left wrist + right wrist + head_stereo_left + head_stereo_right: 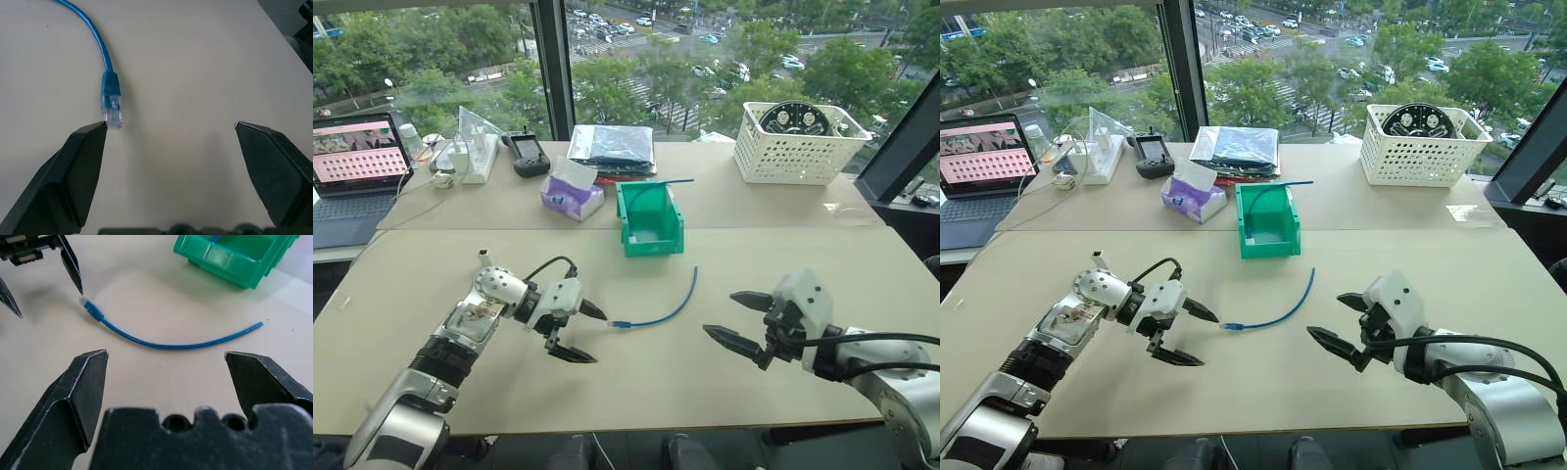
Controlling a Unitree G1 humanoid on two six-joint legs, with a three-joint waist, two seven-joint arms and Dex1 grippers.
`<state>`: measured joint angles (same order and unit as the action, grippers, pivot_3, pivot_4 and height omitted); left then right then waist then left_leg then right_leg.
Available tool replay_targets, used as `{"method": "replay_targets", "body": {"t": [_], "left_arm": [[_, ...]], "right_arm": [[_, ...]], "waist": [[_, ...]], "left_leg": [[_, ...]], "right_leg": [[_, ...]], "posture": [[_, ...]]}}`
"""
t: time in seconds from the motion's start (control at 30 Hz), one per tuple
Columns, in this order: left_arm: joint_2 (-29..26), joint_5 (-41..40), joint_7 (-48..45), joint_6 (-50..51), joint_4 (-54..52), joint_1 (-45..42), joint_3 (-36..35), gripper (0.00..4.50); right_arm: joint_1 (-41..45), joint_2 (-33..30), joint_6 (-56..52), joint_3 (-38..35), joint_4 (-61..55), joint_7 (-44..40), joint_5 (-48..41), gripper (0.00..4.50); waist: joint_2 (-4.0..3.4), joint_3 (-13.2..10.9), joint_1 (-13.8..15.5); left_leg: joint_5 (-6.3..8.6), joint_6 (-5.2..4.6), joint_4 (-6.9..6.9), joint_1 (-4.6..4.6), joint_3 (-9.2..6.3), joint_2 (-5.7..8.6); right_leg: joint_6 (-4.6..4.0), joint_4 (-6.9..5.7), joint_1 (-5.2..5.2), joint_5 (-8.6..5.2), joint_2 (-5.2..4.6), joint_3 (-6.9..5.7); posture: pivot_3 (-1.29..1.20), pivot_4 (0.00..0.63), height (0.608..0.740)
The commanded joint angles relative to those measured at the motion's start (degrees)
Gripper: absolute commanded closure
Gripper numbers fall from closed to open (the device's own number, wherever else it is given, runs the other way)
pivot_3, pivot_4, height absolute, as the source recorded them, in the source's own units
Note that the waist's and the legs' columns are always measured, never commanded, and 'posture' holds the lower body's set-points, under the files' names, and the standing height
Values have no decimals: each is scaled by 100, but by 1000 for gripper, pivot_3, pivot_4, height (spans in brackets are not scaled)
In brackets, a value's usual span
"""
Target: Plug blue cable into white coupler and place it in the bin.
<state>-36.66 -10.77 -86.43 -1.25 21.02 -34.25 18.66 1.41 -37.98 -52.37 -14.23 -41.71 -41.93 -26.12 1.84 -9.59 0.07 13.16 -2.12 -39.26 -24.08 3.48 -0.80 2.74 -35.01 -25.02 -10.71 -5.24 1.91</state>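
Observation:
The blue cable (671,311) lies curved on the table's middle, its clear plug (111,110) pointing at my left gripper. My left gripper (599,338) is open and empty, one fingertip (100,128) right beside the plug. My right gripper (719,313) is open and empty too, hovering to the right of the cable, a short way from it. The green bin (649,217) stands behind the cable, with another blue cable sticking out of it. A tiny white block, apparently the white coupler (484,257), stands just behind my left wrist.
A white lattice basket (798,147) sits at the back right. A purple tissue pack (572,196), a dark bag (612,147), a black controller (527,152), a power strip (475,157) and a laptop (357,157) line the back left.

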Motion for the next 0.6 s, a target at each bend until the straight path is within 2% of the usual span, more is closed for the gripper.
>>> {"method": "replay_targets", "body": {"t": [0.03,0.4,0.5,0.57,0.6], "left_arm": [[222,98,109,-384,251,-137,-95,0],[829,593,383,-1028,1427,-497,19,0],[913,662,366,-1118,1628,-580,38,706],[956,687,367,-1174,1745,-630,31,1362],[980,693,385,-1198,1797,-656,20,1834]], "right_arm": [[-25,-59,-14,-171,-262,160,-205,72],[1,-219,-208,-227,-362,610,-386,72],[-29,-237,-210,-204,-387,727,-394,0],[-26,-237,-211,-186,-394,797,-411,0],[-27,-238,-210,-176,-398,822,-421,0]], "waist": [[0,0,22],[0,1,64],[0,1,67],[0,2,69],[0,2,70]], "left_leg": [[0,0,-4,-5,-1,0],[3,-5,-41,-11,-5,-1],[3,-6,-53,-9,-13,-4],[2,-8,-58,-7,-15,-3],[2,-8,-59,-5,-16,-3]], "right_leg": [[0,0,0,0,0,-1],[13,-2,12,0,2,-4],[25,-1,26,-3,-1,-4],[30,2,37,-7,-2,-4],[29,2,40,-8,-2,-4]], "posture": [[0,150,740],[0,150,740],[0,150,740],[0,150,740],[0,150,740]]}}
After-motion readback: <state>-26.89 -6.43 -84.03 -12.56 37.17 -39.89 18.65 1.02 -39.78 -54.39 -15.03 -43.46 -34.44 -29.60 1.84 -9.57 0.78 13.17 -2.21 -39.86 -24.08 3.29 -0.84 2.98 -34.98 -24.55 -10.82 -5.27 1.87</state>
